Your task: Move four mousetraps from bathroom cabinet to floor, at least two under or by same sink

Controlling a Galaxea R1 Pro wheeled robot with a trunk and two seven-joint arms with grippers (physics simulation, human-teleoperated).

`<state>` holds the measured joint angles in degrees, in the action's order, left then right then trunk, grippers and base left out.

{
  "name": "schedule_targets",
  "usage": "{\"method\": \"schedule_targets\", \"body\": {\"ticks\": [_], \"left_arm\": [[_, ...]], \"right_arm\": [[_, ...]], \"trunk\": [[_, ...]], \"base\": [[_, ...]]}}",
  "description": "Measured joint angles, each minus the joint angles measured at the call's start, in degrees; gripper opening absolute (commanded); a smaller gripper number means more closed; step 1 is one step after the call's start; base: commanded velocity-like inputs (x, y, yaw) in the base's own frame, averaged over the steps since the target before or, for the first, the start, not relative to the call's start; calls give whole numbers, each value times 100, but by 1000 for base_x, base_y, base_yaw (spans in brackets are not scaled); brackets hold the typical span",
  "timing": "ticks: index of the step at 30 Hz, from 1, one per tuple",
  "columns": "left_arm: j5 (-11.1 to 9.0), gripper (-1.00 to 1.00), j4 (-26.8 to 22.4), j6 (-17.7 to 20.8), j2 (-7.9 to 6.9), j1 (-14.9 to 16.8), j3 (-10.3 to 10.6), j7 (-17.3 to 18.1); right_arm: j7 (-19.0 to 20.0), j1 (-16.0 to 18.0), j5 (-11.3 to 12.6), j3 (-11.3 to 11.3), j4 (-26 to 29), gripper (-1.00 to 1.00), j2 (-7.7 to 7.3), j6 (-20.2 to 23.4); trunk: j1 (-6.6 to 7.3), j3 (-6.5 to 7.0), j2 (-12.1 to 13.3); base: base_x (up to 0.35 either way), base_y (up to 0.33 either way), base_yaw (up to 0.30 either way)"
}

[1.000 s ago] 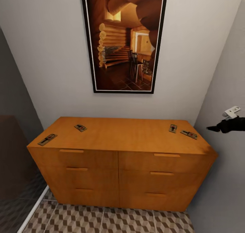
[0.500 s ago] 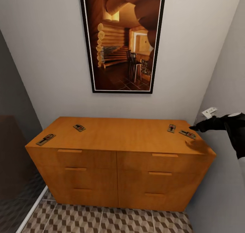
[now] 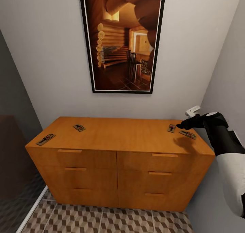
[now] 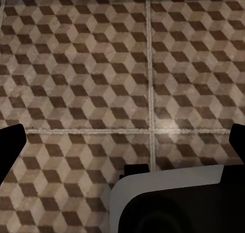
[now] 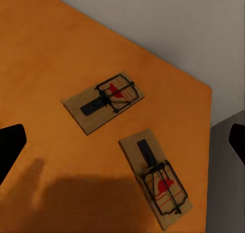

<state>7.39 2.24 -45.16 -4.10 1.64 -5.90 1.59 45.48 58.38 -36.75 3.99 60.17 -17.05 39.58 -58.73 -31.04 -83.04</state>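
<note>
The right gripper (image 3: 183,125) hovered with fingers spread over two mousetraps (image 5: 106,101) near the cabinet (image 3: 119,137) corner, where a clumsy descent risked knocking one off.

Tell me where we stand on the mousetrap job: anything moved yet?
Nothing is done yet: all four mousetraps sit on the cabinet, two at its left end and two at its right end. In hand: the right gripper hovers open above the right pair. Left: carrying all four to the bathroom floor, two by the sink.
</note>
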Motion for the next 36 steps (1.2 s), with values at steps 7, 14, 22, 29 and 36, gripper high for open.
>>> {"method": "schedule_targets", "body": {"ticks": [7, 14, 22, 29, 36], "left_arm": [[0, 100, 0, 3, 0, 2, 0, 0], [0, 100, 0, 4, 0, 1, -1, 0], [0, 100, -1, 5, 0, 1, -4, -6], [0, 100, -1, 4, 0, 1, -9, -8], [-1, 100, -5, 4, 0, 0, -9, -6]], "right_arm": [[-2, 94, -335, -2, 2, 100, 312, 27], [24, 114, -400, -3, -25, 100, 370, 87], [349, 118, -418, -8, -70, 100, 378, 112], [1337, 160, -602, -63, -68, 100, 366, 104], [2129, 237, -892, -71, -61, 100, 361, 89]], "trunk": [[0, 0, 0], [0, 0, 0], [0, 0, 0], [0, 0, 0], [0, 0, 0]], "base": [[0, 0, 0], [0, -26, 0], [0, -169, 0], [0, -191, 0], [0, -32, 0]]}}
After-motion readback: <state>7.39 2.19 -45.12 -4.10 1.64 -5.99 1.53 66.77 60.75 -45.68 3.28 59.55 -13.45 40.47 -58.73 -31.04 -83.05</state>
